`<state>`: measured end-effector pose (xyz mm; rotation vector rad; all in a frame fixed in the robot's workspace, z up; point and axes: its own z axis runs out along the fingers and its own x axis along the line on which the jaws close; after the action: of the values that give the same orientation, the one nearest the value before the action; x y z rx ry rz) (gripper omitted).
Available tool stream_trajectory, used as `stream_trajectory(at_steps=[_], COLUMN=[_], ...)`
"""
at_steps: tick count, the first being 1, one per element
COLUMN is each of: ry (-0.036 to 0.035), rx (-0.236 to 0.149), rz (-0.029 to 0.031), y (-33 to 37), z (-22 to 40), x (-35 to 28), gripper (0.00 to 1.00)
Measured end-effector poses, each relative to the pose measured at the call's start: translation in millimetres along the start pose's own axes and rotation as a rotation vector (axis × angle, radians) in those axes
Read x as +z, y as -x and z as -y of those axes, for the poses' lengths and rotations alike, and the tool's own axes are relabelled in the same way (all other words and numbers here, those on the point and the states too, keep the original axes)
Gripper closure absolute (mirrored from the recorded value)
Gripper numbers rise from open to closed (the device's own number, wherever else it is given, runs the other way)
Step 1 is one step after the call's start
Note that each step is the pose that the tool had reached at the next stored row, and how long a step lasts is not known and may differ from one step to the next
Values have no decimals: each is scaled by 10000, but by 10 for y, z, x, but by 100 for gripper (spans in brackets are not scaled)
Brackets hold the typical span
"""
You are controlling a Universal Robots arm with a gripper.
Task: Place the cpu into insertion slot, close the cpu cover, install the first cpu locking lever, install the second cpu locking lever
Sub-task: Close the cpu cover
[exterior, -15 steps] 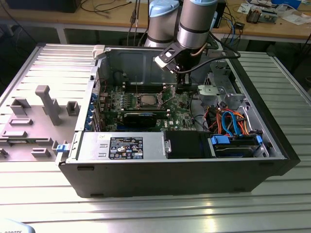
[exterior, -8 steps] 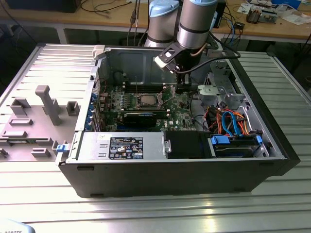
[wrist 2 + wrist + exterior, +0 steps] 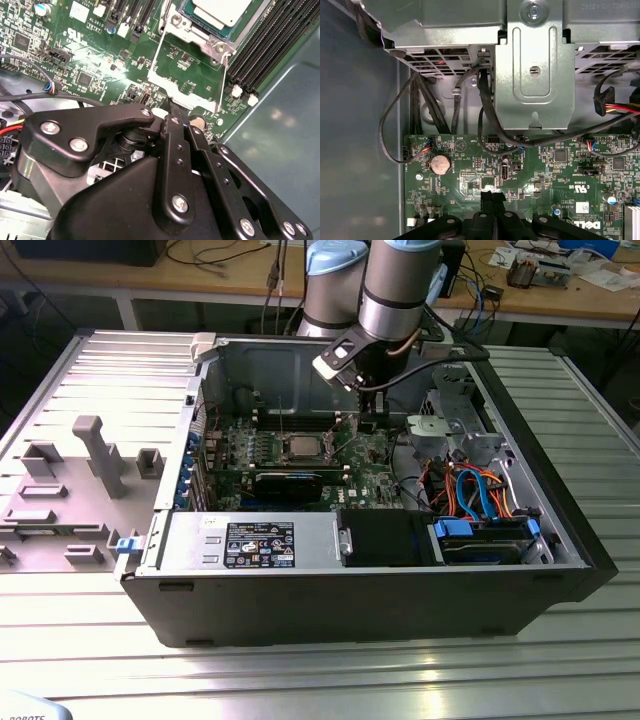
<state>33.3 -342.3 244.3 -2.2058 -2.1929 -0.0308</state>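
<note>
The cpu (image 3: 222, 11) sits in the insertion slot (image 3: 218, 46); closing the open cpu cover (image 3: 190, 98) seems the step in hand. The jaws, pressed together and empty, hang by its free edge, which needs tipping over the chip.

Robotics lab or workshop: cable-strewn wooden workbenches (image 3: 590, 302), ribbed metal table (image 3: 300, 680), open computer case (image 3: 350, 610).

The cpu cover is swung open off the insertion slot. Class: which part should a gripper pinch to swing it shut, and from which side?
Pinch the cpu cover at its free end rail, opposite the hinge beside the cpu. Approach from beyond that rail, away from the insertion slot: it is a thin, bare edge, likely giving most leverage.
</note>
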Motion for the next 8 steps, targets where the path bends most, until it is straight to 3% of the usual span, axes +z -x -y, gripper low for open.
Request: stream_trajectory(at_steps=[8], ry=[0], rx=[-2], rz=[-1], y=[0], z=[57], x=[1], gripper=[89])
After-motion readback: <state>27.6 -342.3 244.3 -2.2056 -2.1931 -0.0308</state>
